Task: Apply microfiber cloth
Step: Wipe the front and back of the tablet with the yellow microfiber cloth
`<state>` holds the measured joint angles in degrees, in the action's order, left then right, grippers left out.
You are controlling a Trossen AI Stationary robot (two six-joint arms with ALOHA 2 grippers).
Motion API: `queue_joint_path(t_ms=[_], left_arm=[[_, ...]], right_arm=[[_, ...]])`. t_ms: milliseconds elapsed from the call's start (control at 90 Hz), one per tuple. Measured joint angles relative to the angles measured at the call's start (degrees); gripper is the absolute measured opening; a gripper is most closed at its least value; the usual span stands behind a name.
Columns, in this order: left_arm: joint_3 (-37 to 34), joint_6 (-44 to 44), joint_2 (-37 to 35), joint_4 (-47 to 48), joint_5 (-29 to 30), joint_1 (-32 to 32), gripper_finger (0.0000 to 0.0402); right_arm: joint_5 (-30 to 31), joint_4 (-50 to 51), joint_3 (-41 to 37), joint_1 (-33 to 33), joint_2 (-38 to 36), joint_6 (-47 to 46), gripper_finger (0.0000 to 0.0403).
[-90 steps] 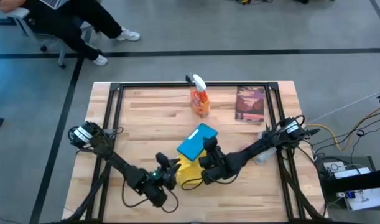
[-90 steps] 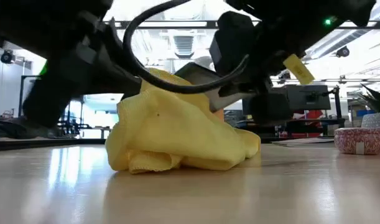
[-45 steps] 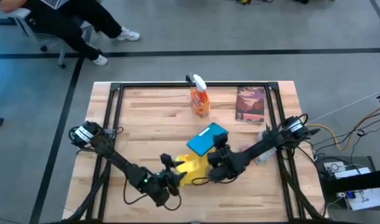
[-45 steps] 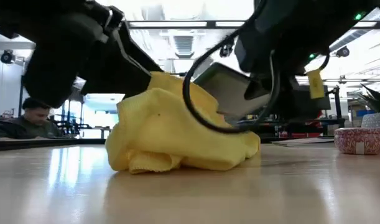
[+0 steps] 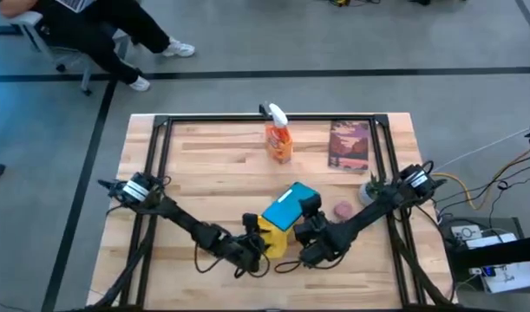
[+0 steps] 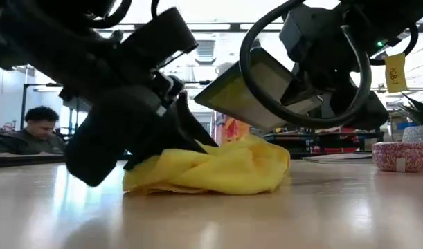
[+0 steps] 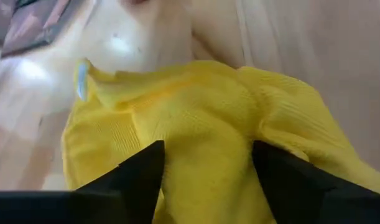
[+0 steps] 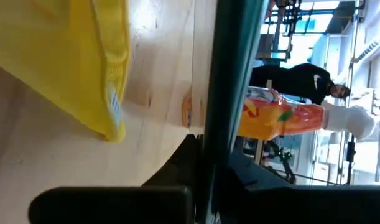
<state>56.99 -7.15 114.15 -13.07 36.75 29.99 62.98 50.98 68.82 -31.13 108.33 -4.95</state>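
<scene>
The yellow microfiber cloth (image 5: 271, 241) lies in a low heap (image 6: 218, 169) on the wooden table near its front edge. My left gripper (image 5: 252, 251) is open at the cloth's left side, with a bulge of cloth (image 7: 208, 155) between its fingers. My right gripper (image 5: 308, 232) is shut on a tablet (image 5: 291, 206), which hangs tilted (image 6: 256, 90) just above the cloth. My left gripper comes at the cloth from the table's left, slanting down. Its two spread fingers (image 7: 140, 180) rest against the cloth's upper folds (image 7: 196, 118). The cloth stays on the table, slack. My right gripper pinches the tablet by its edge (image 8: 224, 118) near the corner toward the table's near right. The tablet is tilted and off the table; the fingers come from the right.
An orange spray bottle (image 5: 279, 139) stands at the far middle, with a book (image 5: 349, 145) to its right. A small pink jar (image 5: 343, 210) sits right of the tablet. Black frame rails (image 5: 160, 173) run along both sides. A person (image 6: 34, 128) sits beyond the table.
My left gripper has gone toward the table's right edge, onto the cloth. My right gripper has lifted the tablet off the cloth and carried it right. The cloth heap has sunk from a tall mound to a low one.
</scene>
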Motion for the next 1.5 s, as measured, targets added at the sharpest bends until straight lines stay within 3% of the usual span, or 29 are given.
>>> queue_joint_path(t_ms=[200, 256, 511, 733, 989, 1267, 1367, 1500], left_arm=[[-0.1, -1.5, -2.8, 9.9, 1.7, 0.5, 0.004], [-0.2, -2.1, -4.8, 14.0, 1.8, 0.6, 0.0015], [-0.2, -6.0, -16.9, 26.9, 3.4, 3.4, 0.0004], [-0.2, -2.3, -25.2, 26.2, 16.3, 5.0, 0.0002], [-0.1, 5.7, -19.3, 11.4, 12.2, 2.5, 0.0001], [-0.1, 12.5, -13.1, -3.3, 12.2, 1.8, 0.0], [-0.1, 12.5, -12.8, -1.7, 12.2, 0.9, 0.0], [0.0, 8.2, -13.2, 7.2, 12.6, 0.3, 0.0]], right_arm=[[-0.1, -0.1, -0.7, -0.9, 0.0, -2.0, 0.0009], [-0.2, -0.2, -1.1, -1.0, 0.0, -2.1, 0.0009], [-0.5, -0.8, -2.9, -1.2, 0.1, -4.2, 0.0009], [-2.1, -7.5, -3.1, -1.2, 0.1, -0.1, 0.0009], [-2.1, -13.0, -0.6, 0.5, 0.2, 1.7, 0.0009], [-5.3, -17.5, -0.8, 1.2, 0.5, 5.5, 0.0009], [-5.4, -21.0, -0.8, 1.0, 0.6, 8.8, 0.0009], [-5.2, -21.4, -0.8, 0.7, 0.6, 9.9, 0.0009]])
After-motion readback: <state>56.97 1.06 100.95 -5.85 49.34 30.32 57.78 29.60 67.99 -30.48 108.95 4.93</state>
